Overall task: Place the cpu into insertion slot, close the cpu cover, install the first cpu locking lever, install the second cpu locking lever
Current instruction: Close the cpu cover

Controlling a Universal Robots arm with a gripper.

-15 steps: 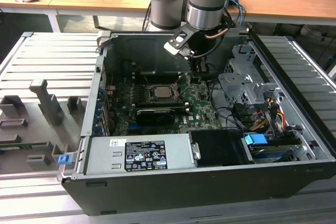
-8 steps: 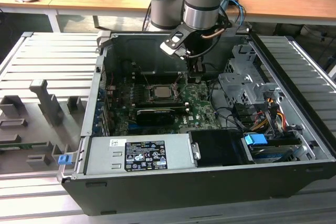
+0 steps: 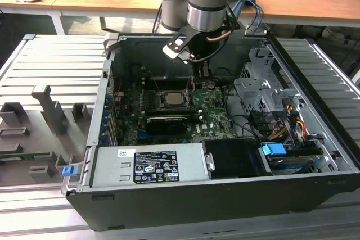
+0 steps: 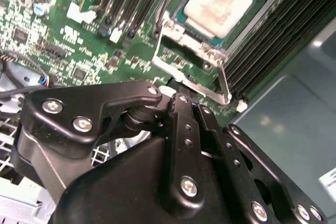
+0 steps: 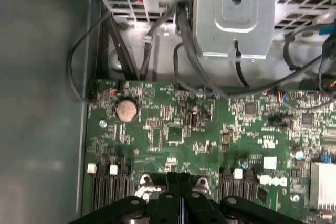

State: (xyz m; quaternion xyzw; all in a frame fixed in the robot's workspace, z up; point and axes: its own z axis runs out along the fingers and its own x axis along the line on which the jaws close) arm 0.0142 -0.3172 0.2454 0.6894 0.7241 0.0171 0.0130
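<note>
while seated, cpu [image 4: 220,1] face-up, flat

The flat square silver-beige cpu [image 4: 223,1] lies face up, seated in the square black metal-edged insertion slot [image 4: 177,15] on the green board. The thin silver-grey metal-frame cpu cover [image 4: 185,36] is open, raised off the chip along one socket edge.

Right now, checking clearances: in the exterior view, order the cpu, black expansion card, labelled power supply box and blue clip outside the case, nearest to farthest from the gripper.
1. cpu, beside the gripper, mid-board.
2. black expansion card, next to the cpu, toward the camera.
3. power supply box, at the case's near edge.
4. blue clip, outside the case, exterior view's left.
</note>
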